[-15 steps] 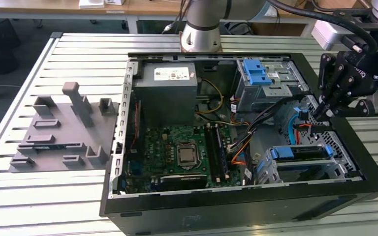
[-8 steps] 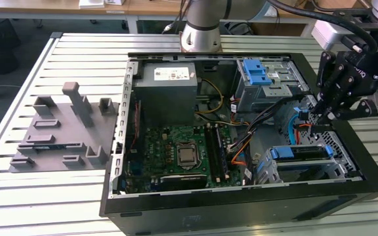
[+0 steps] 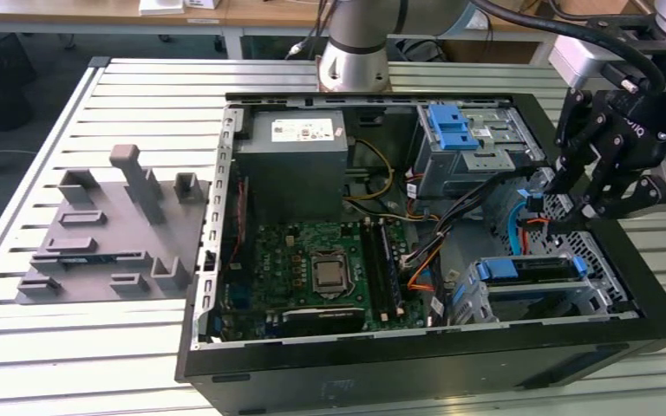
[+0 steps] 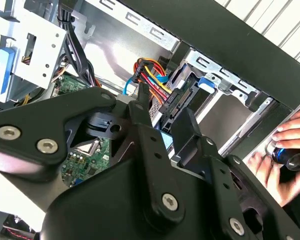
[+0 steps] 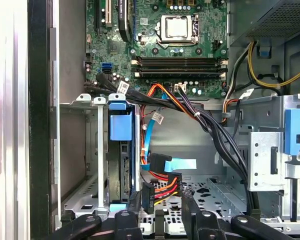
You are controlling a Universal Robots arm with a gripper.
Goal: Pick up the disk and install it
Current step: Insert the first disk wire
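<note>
The disk [image 3: 530, 269] sits on edge in the metal drive cage [image 3: 593, 299] at the near right corner of the open computer case, framed by its blue carrier. In the first wrist view the disk [image 5: 122, 170] stands in the cage slot with a blue tab at its end. It shows past the fingers in the second wrist view as the disk [image 4: 179, 102]. My gripper [image 3: 576, 208] hangs just above the case's right side, over the cable bundle and apart from the disk. The gripper [image 5: 160, 217] is open and holds nothing, as the gripper [image 4: 162, 107] also shows.
Orange, red and blue cables [image 5: 160, 175] with loose connectors lie beside the cage. The motherboard [image 3: 322, 269] and grey power supply [image 3: 292, 165] fill the case's left half. A second cage with a blue latch [image 3: 454, 130] stands behind. A person's hand [image 4: 290, 145] rests outside the case. A grey fixture [image 3: 107, 234] lies on the table.
</note>
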